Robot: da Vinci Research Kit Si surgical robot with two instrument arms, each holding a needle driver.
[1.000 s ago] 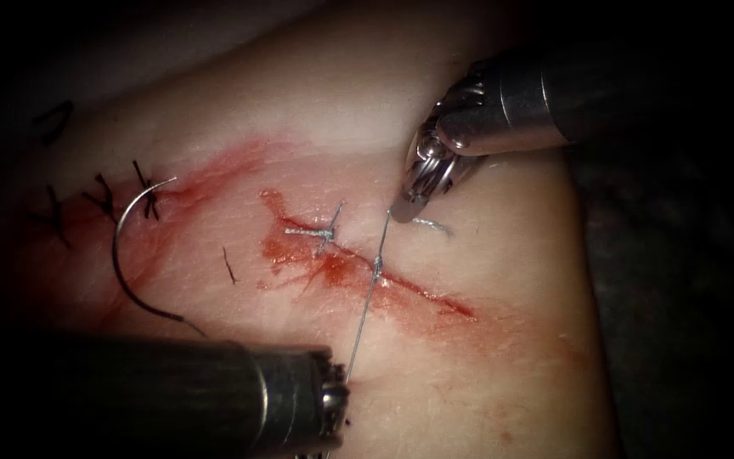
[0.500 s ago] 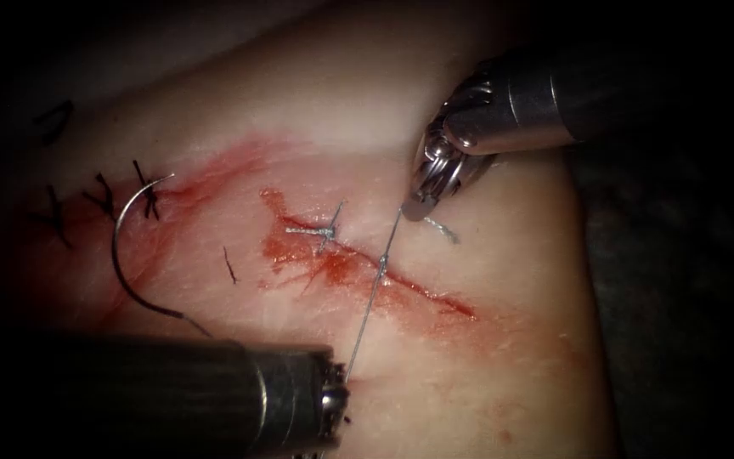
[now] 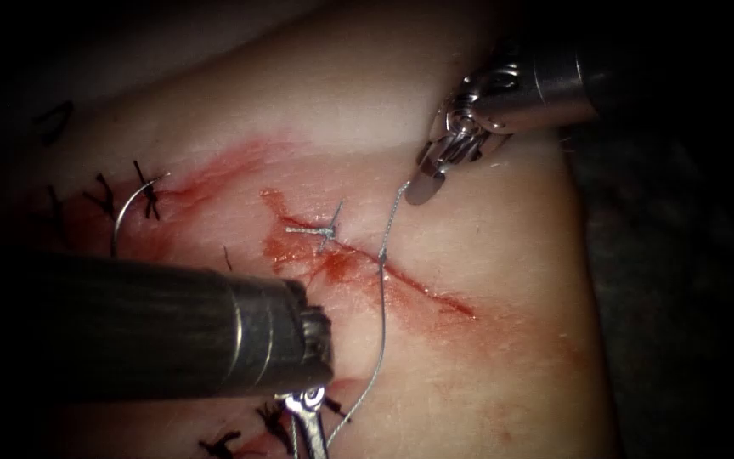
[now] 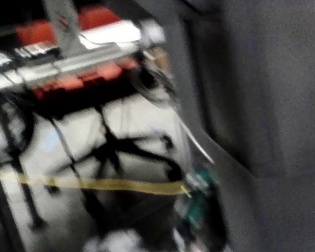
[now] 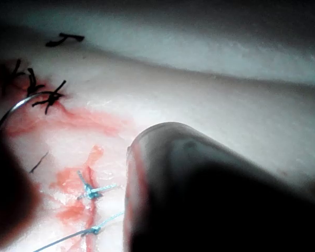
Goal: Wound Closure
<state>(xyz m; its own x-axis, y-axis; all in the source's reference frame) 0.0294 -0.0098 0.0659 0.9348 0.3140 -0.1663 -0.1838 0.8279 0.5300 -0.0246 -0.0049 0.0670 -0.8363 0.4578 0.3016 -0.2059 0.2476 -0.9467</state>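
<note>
With the needle [image 3: 125,212] lying free left of the cut [image 3: 435,295], the left gripper [image 3: 309,418] and right gripper [image 3: 422,189] clench the thread [image 3: 381,323], now slack; snugging its knot [image 3: 381,255] likely needs even, opposed pull.

Left shaft [image 3: 129,327] hides most of the needle [image 3: 127,212]; left fingers [image 3: 309,425] cut off at 6 o'clock edge.
</note>
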